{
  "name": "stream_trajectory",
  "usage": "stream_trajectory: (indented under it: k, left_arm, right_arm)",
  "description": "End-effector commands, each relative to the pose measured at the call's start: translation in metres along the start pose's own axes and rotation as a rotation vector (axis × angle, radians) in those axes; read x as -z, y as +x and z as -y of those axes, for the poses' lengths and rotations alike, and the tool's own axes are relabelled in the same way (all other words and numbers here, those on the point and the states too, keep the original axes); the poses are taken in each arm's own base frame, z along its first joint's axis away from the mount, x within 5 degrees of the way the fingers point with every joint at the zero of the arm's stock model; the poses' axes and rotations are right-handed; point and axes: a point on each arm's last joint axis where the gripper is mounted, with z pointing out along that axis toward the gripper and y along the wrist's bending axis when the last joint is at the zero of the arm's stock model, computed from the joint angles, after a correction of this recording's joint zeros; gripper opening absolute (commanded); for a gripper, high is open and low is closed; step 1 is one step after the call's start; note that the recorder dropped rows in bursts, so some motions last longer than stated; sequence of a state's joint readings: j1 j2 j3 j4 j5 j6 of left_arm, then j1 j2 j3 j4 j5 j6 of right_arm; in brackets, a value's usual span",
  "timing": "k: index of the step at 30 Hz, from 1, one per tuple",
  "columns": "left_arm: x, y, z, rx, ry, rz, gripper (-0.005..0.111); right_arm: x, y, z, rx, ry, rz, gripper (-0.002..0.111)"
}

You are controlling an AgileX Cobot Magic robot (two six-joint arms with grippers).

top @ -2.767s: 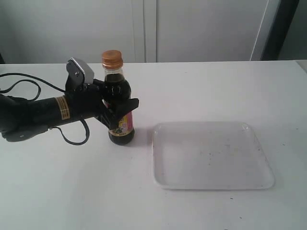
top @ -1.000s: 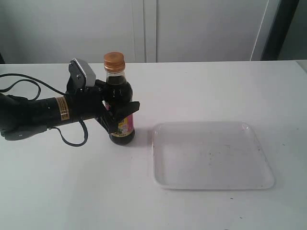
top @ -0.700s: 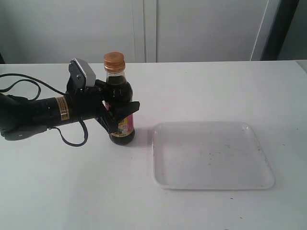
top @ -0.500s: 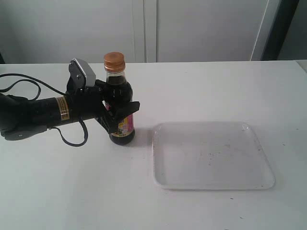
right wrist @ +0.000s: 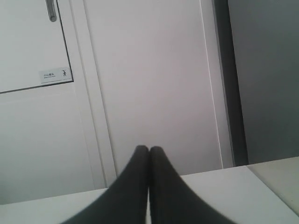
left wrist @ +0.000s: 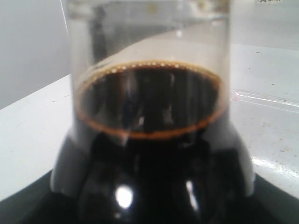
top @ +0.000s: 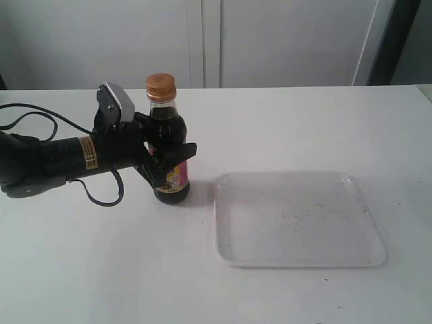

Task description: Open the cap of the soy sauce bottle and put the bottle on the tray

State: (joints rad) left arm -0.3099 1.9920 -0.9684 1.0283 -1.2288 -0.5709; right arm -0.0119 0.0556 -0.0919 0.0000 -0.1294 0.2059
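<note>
- Exterior view, writing: the soy sauce bottle (top: 167, 128) carries a pink and yellow label (top: 177, 174). A finger covers much of it, and its characters cannot be read. A yellow band (top: 86, 154) on the left arm bears print too small to read.
- Exterior view, setting: a white table (top: 101, 270) fills the lower frame, with a pale panelled wall (top: 283, 40) behind. A black cable (top: 30, 116) loops at the left edge.
- Exterior view, task items: the bottle stands upright on the table, left of centre. It is near the left rim of the tray (top: 297, 223) but not on it. The cap (top: 160, 84), orange-copper, sits closed on the neck.
- Exterior view, grip: the left gripper (top: 173, 156) reaches in from the left and clamps the bottle's body. One finger lies across the label on the near side, and the other is behind the glass.
- Left wrist view: the bottle (left wrist: 149, 140) fills the frame, its dark liquid rising to a ring at the base of the neck. Black gripper parts show at the lower corners. The tray's rim (left wrist: 266, 100) shows at middle right. No writing is visible.
- Right wrist view: the right gripper (right wrist: 149, 150), lower centre, has its fingers pressed together with nothing between them. Behind it are a white door (right wrist: 154, 70) and a handle (right wrist: 51, 11) at upper left. A small sign (right wrist: 55, 74) shows a figure pictogram, but its text is too small to read. A strip of table (right wrist: 219, 186) shows at lower right.
</note>
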Motion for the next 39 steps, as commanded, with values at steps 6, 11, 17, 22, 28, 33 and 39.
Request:
stream_trajectory:
  k: [6, 11, 17, 22, 28, 33, 39]
  left_arm:
    - [0.000, -0.001, 0.003, -0.017, 0.026, -0.015, 0.000]
    - [0.000, -0.001, 0.003, -0.015, 0.023, -0.014, 0.000]
    - [0.000, -0.001, 0.003, -0.015, 0.023, -0.014, 0.000]
    - [0.000, -0.001, 0.003, -0.015, 0.023, -0.014, 0.000]
    - [0.000, -0.001, 0.003, -0.015, 0.023, -0.014, 0.000]
    - [0.000, -0.001, 0.003, -0.011, 0.023, -0.014, 0.000]
    - [0.000, -0.001, 0.003, -0.011, 0.023, -0.014, 0.000]
  right_arm:
    - [-0.031, -0.025, -0.006, 0.050, 0.004, -0.070, 0.000]
    - [-0.051, -0.036, -0.009, 0.082, 0.004, -0.110, 0.000]
    - [-0.074, -0.041, -0.010, 0.104, 0.007, -0.161, 0.000]
    - [-0.090, -0.046, -0.012, 0.133, 0.003, -0.184, 0.000]
    - [-0.109, -0.053, -0.015, 0.156, -0.012, -0.201, 0.000]
    - [-0.129, -0.053, -0.027, 0.184, -0.081, -0.245, 0.000]
    - [-0.150, -0.048, -0.046, 0.199, -0.177, -0.291, 0.000]
